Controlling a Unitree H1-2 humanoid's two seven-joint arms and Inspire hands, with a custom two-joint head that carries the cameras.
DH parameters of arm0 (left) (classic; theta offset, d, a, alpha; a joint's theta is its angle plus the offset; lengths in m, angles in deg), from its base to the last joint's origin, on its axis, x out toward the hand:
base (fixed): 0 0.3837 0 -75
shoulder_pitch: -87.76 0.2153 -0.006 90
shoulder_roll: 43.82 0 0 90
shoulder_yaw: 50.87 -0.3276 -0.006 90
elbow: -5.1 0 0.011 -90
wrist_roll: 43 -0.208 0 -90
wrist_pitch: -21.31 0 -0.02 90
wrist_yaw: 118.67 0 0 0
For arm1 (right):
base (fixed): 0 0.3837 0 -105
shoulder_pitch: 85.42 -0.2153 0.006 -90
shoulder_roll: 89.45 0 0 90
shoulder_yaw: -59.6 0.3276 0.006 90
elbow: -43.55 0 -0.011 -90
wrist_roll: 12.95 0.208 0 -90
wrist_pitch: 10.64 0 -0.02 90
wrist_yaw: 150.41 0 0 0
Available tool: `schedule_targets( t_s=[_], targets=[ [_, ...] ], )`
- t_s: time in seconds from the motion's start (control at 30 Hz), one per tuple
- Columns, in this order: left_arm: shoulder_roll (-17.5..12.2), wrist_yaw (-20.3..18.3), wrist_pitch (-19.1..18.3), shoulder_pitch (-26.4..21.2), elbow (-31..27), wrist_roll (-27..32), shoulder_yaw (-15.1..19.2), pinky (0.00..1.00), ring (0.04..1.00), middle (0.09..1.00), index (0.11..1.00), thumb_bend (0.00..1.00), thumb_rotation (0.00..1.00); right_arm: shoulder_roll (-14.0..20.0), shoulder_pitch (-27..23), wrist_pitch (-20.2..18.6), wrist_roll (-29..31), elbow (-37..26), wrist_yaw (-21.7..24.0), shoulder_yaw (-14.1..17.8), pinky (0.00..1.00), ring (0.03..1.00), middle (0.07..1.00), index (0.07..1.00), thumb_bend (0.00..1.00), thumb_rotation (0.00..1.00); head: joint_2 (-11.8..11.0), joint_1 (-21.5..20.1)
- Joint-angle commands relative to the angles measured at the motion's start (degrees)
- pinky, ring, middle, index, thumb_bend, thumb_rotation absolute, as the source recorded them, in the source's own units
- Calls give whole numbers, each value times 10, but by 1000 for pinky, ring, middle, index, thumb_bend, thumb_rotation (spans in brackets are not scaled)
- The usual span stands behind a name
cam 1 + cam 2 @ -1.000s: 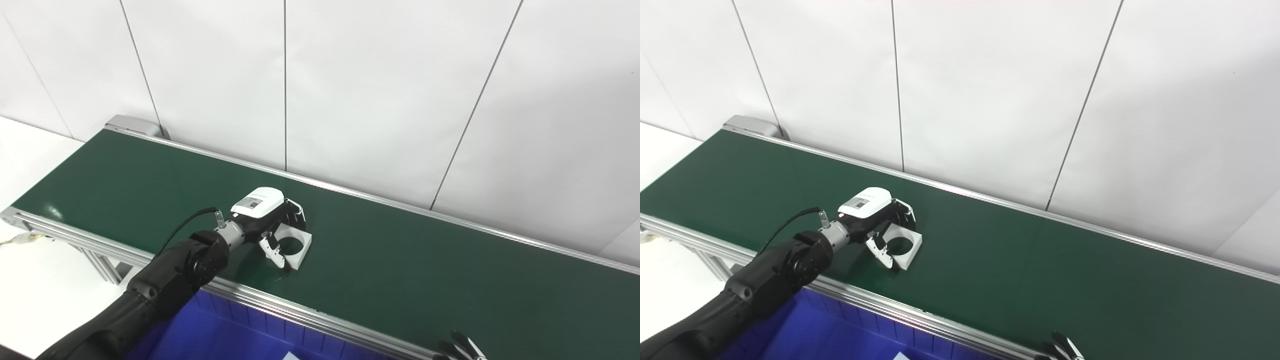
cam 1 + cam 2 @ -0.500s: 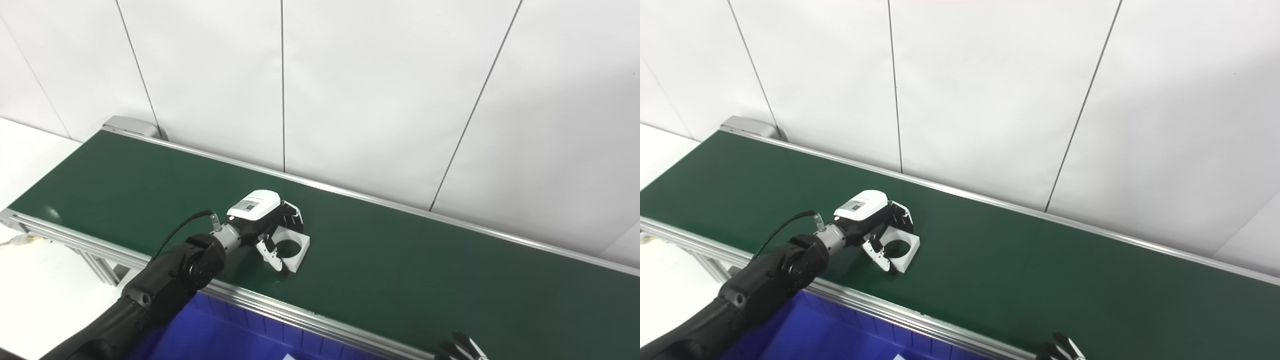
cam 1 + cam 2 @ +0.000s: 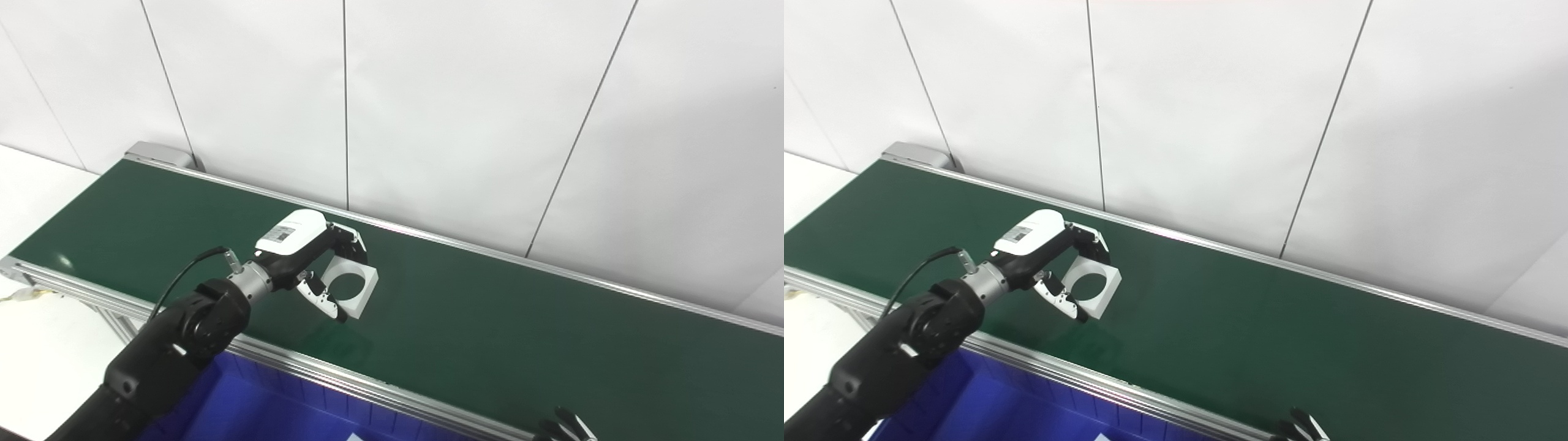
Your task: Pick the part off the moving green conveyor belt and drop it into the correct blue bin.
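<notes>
The part is a white square block with a round hole, also in the right eye view. My left hand is shut on it, fingers on its far edge and thumb on its near edge, and holds it lifted above the green conveyor belt. Its shadow lies on the belt below. A blue bin sits under the belt's near rail, below my left arm. Only the fingertips of my right hand show at the bottom edge, spread apart.
The belt's near aluminium rail runs between the belt and the bin. A white wall stands right behind the belt. A small white object shows at the bottom edge in the bin.
My left hand has lifted the white part off the belt and drawn it up and slightly left. The right hand has stayed put.
</notes>
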Motion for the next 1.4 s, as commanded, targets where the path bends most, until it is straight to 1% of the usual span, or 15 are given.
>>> schedule_targets(
  t_s=[0.0,0.3,0.37,0.43,0.57,0.67,0.8,0.9,1.1,1.17,1.23,1.27,1.3,1.33,1.37],
  targets=[
    [-13,-3,-14,-3,-42,13,20,644,553,475,503,521,0,-3,-2,34,7,-18,2,2,634,710,776,852,715,574,1,1],
    [-5,-34,-43,30,-138,46,51,650,583,488,494,521,0,-1,-2,35,3,-21,1,2,625,705,773,850,706,573,5,2],
    [-4,-43,-51,40,-158,64,57,628,583,497,487,520,0,-1,-1,34,3,-22,1,2,626,706,773,851,704,574,6,3],
    [-1,-49,-59,50,-177,85,64,549,541,498,485,520,0,-1,0,34,4,-23,2,3,629,707,775,853,707,575,8,4],
    [4,-54,-64,73,-209,115,78,486,501,492,488,521,0,0,1,34,6,-26,2,3,629,707,776,856,713,583,11,6],
    [4,-62,-79,97,-237,127,85,472,488,487,490,522,0,1,3,34,8,-29,3,4,628,707,778,858,710,590,17,7],
    [3,-67,-80,132,-260,133,94,476,476,464,499,522,0,2,5,33,8,-33,3,4,635,712,779,859,710,598,26,6],
    [3,-64,-63,155,-261,141,102,483,479,466,502,521,0,1,7,33,12,-38,5,5,638,714,776,856,708,594,33,4],
    [8,-55,-36,223,-258,145,114,545,508,484,494,521,0,3,9,32,9,-50,4,5,642,717,781,855,694,587,56,-3],
    [11,-52,-27,245,-250,140,118,560,534,502,482,520,0,2,10,28,15,-57,6,5,643,717,778,852,695,565,75,-7],
    [15,-48,-18,261,-242,135,122,551,530,497,486,520,0,1,9,23,18,-65,6,5,645,719,775,851,694,550,93,-7],
    [18,-46,-13,269,-237,136,124,544,526,495,488,521,0,2,8,20,20,-69,7,5,645,719,774,850,692,543,96,-7],
    [20,-46,-10,274,-233,138,126,540,523,490,492,521,0,2,7,16,21,-74,8,6,645,719,772,848,691,535,108,-6],
    [21,-46,-5,280,-227,141,127,528,521,486,496,521,0,3,6,13,23,-78,8,6,644,717,770,848,687,528,110,-5],
    [22,-46,-4,283,-223,144,127,526,521,486,496,521,0,4,5,8,24,-83,9,7,643,717,770,848,687,527,122,-2]
  ],
)
